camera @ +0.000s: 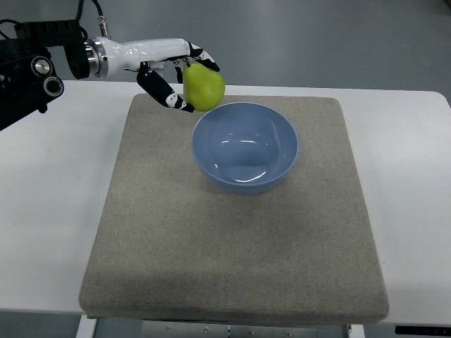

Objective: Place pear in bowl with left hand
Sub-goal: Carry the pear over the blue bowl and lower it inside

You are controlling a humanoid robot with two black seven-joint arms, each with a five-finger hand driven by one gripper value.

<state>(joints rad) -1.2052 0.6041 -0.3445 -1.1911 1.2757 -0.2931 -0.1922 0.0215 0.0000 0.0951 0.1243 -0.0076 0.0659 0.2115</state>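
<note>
A green pear (204,87) hangs in the air at the upper left, held by my left hand (184,79), whose white and black fingers (163,91) curl around it. The pear sits just up and left of the rim of a light blue bowl (244,146). That bowl stands upright and holds nothing, on the far half of a grey mat (232,253). My left arm comes in from the upper left edge. No right arm shows.
The grey mat covers most of a white table (42,211). The black arm housing (28,70) fills the top left corner. Beyond the table's far edge lies grey floor (317,42).
</note>
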